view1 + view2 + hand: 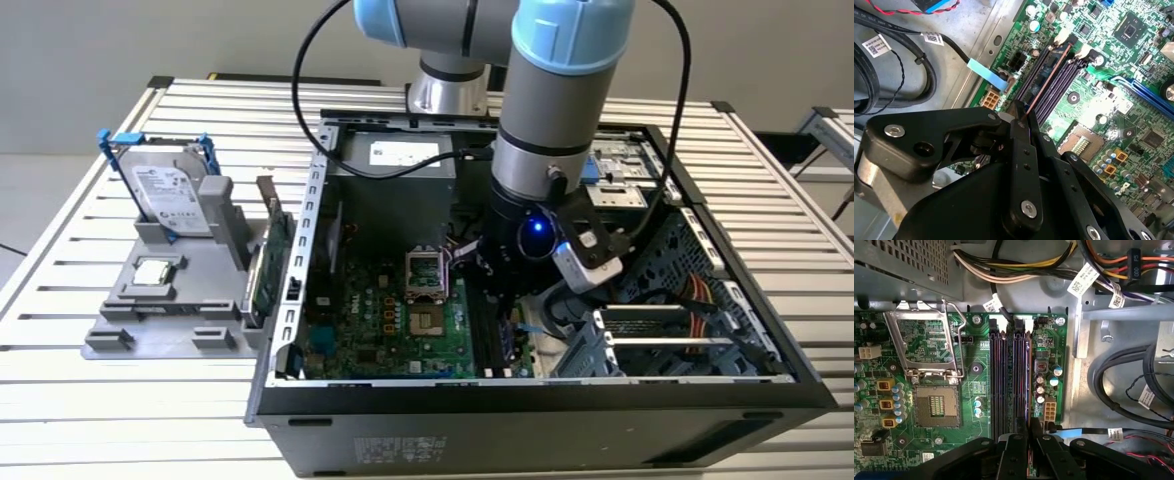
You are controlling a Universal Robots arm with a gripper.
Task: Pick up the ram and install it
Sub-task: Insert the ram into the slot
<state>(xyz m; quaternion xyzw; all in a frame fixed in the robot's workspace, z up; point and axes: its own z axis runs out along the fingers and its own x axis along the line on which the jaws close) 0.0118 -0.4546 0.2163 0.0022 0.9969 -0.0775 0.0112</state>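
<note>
One gripper [1021,117], fingers pinched shut on the ram [1046,82], seats it in a slot [1019,375] near the motherboard's [924,450] edge; any tilt could jam it.

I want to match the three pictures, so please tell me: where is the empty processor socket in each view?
Exterior view: the processor socket lies on the green motherboard, to the exterior view's left of the arm.
Second wrist view: the socket sits beside the slots, near the gripper's linkage.
First wrist view: the socket adjoins its open metal frame.
Shared landmark: the dark memory slots, where the gripper holds the ram.
</note>
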